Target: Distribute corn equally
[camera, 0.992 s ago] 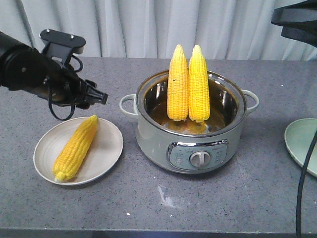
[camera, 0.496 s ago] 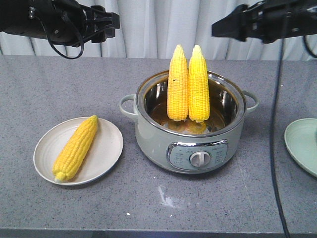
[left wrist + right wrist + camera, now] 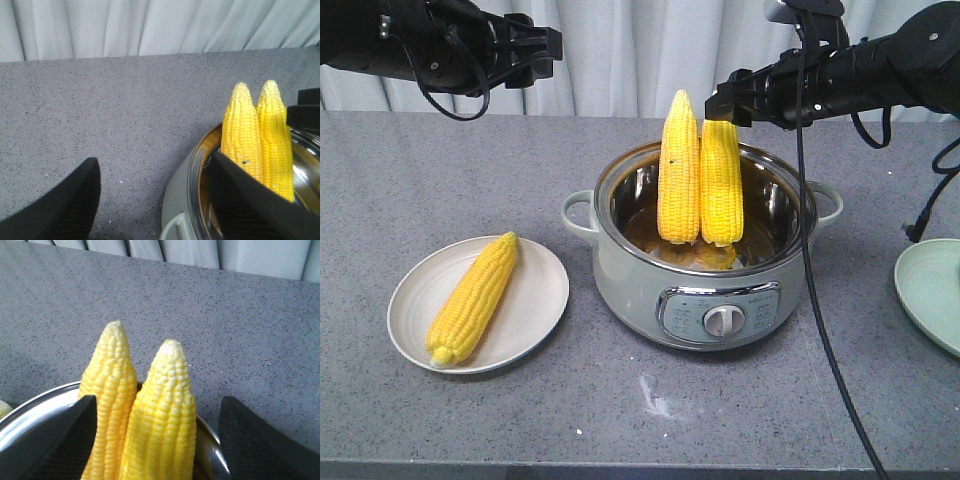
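Observation:
Two corn cobs (image 3: 678, 170) (image 3: 721, 190) stand upright, side by side, in a pale green electric pot (image 3: 705, 290). A third cob (image 3: 473, 297) lies on the beige plate (image 3: 535, 300) at the left. My right gripper (image 3: 720, 104) hovers at the tip of the right-hand cob. In the right wrist view it (image 3: 157, 400) is open, with the right-hand cob between its fingers and untouched. My left gripper (image 3: 548, 45) is high at the back left, open and empty (image 3: 154, 160), and looks down at the pot's rim (image 3: 192, 175).
A pale green plate (image 3: 930, 290) sits at the right edge, partly cut off. The right arm's cable (image 3: 815, 280) hangs down in front of the pot's right side. White curtains close off the back of the grey counter (image 3: 620, 410).
The left arm rose from beside the beige plate to the upper left, then stayed. The right arm came in from the upper right, leftward and down to the right cob's tip.

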`<state>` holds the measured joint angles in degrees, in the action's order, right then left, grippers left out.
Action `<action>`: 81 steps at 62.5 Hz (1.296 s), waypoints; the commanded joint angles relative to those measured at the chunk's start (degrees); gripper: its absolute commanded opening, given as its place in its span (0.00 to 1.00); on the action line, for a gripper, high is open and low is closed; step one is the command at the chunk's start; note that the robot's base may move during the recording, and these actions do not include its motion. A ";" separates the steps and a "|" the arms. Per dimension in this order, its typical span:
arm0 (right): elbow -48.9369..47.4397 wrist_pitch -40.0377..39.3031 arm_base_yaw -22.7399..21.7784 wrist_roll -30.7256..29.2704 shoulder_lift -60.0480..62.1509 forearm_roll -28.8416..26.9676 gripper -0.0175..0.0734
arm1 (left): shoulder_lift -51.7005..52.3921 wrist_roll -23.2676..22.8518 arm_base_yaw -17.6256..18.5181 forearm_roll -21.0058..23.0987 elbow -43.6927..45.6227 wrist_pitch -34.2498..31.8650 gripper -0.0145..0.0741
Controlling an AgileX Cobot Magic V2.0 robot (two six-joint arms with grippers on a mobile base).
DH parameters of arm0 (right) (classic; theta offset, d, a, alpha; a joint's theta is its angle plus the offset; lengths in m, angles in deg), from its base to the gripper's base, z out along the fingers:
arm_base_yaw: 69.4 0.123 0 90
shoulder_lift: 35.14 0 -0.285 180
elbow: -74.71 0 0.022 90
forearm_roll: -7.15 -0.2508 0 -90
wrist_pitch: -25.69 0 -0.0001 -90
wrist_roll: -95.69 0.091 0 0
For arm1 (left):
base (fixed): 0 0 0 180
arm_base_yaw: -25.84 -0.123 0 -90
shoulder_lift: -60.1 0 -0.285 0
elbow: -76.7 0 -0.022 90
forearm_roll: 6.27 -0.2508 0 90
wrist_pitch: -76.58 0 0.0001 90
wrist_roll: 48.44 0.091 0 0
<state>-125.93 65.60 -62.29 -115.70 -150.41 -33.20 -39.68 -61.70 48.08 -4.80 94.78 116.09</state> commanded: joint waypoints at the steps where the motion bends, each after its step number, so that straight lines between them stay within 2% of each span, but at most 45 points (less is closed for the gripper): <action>1: -2.09 -3.12 -0.07 -0.04 1.97 -1.32 0.73 | 2.49 -0.32 0.04 0.58 1.85 -3.36 0.67; 15: -2.09 -3.90 -0.07 -1.88 -0.54 -2.81 0.73 | 2.49 -0.32 0.04 0.58 1.85 -3.36 0.67; 23: -2.03 -3.68 -0.07 -3.16 -0.74 -4.85 0.67 | 2.49 -0.32 0.04 0.53 1.85 -3.41 0.67; 27: -2.03 -3.68 -0.07 -3.16 -0.74 -4.97 0.60 | 2.49 -0.32 0.04 0.53 1.85 -3.41 0.67; 42: -2.03 -3.19 -0.07 -3.16 -0.74 -4.97 0.26 | 2.44 -0.32 0.04 0.54 1.85 -3.59 0.67; 47: -2.03 -3.08 -0.07 -3.16 -0.49 -5.04 0.18 | 2.38 -0.32 0.04 0.54 1.85 -3.85 0.67; 66: -2.03 -7.20 -0.71 -4.72 5.20 -5.02 0.18 | 2.11 -0.32 0.04 0.84 1.85 -5.14 0.67; 81: -2.03 -12.64 -1.64 -4.72 6.98 -5.59 0.19 | 2.11 -0.25 0.20 3.64 1.85 -6.90 0.67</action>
<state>-125.93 57.61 -63.27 -119.99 -146.67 -36.74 -39.73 -61.70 48.08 -2.35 94.78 114.02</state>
